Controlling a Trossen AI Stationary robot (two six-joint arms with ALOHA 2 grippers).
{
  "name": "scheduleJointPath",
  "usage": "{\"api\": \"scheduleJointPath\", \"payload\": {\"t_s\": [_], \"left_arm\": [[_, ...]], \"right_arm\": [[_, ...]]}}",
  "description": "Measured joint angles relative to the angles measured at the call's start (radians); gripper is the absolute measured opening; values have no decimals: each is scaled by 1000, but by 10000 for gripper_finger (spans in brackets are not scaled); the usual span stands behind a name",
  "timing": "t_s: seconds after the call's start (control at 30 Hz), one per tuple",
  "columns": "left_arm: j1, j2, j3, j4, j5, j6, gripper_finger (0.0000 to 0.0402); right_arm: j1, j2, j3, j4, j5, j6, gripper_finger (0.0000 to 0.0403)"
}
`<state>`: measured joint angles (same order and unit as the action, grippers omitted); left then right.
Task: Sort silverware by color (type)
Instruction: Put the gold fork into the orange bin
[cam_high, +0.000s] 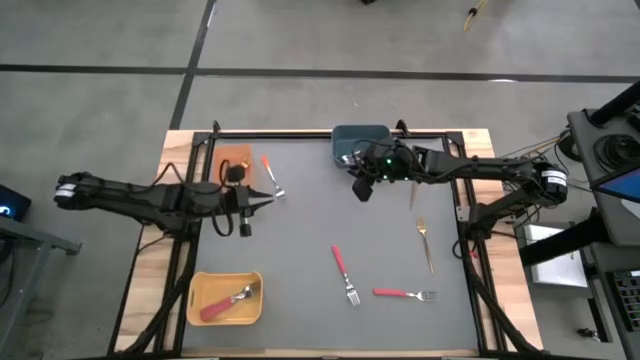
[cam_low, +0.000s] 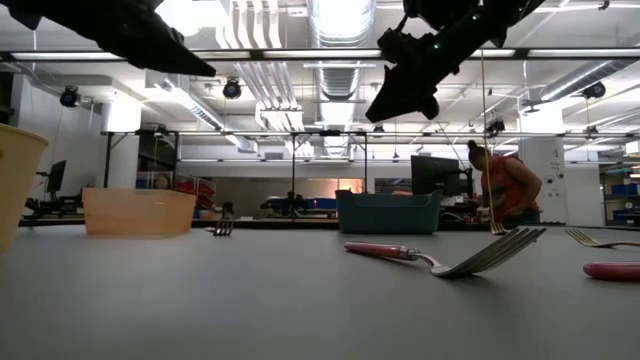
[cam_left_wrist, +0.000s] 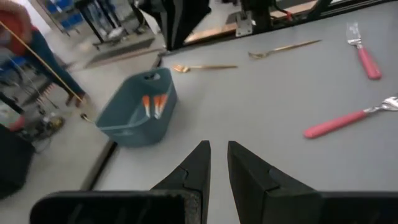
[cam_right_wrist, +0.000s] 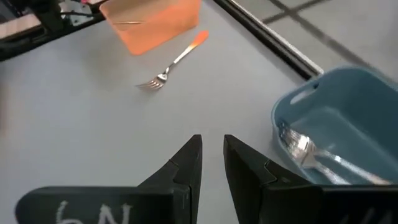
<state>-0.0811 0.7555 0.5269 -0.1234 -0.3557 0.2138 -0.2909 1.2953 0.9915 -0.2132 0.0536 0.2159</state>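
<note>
Silverware lies flat on the grey mat: two red-handled forks (cam_high: 345, 272) (cam_high: 405, 294) near the front, two gold forks (cam_high: 426, 243) (cam_high: 412, 190) at the right, and an orange-handled fork (cam_high: 270, 175) beside the orange bin (cam_high: 235, 158). Another red-handled fork (cam_high: 228, 300) lies in the yellow bin (cam_high: 225, 280). The blue bin (cam_high: 360, 140) holds orange-handled pieces (cam_left_wrist: 153, 104). My left gripper (cam_high: 258, 203) hovers near the orange bin. My right gripper (cam_high: 360, 188) hangs in front of the blue bin. Both are shut to a narrow slit and hold nothing (cam_left_wrist: 217, 149) (cam_right_wrist: 212, 142).
Black frame rails (cam_high: 300, 133) run along the table's far and side edges. A person in an orange top (cam_low: 505, 190) stands in the room beyond the table. Bare mat lies in the middle between the two arms.
</note>
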Motion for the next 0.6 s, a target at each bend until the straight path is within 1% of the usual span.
{"api": "scheduleJointPath", "payload": {"t_s": [0.17,0.33,0.47,0.6], "left_arm": [[12,-13,2,40,-69,86,37],[15,-14,2,62,-124,144,37],[22,-15,2,64,-134,158,37],[31,-16,2,64,-135,162,37]], "right_arm": [[-10,0,25,-59,-1,110,59],[-33,0,54,-203,6,199,58],[-54,1,68,-296,55,256,58],[-84,3,70,-355,60,289,58]]}}
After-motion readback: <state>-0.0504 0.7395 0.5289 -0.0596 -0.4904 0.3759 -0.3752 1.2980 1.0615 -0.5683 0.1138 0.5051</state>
